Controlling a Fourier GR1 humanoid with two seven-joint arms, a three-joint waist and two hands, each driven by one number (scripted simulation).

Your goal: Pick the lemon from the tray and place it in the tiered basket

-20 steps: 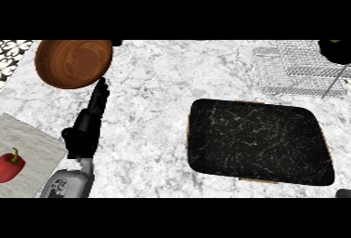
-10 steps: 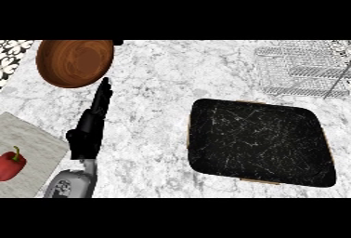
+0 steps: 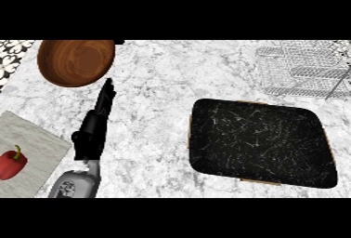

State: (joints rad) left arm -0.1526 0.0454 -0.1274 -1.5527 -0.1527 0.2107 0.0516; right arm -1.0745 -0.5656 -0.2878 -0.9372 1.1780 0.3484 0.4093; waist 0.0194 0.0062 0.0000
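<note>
Left of tray [image 3: 260, 144]: left hand [image 3: 96, 123] outstretched, fingers straight; lemon unseen.

Bare marble counter [image 3: 161, 88] lies open between the brown wooden bowl [image 3: 75, 61], black square tray [image 3: 260, 142] and wire tiered basket [image 3: 302, 67].

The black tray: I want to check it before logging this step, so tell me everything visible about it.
The black tray is a dark, rounded-corner rectangle with pale scratch-like marbling and a thin tan edge showing beneath. It lies flat on the marble counter, right of centre, slightly skewed, just below the wire tiered basket. No lemon shows on it; nothing touches it.
</note>
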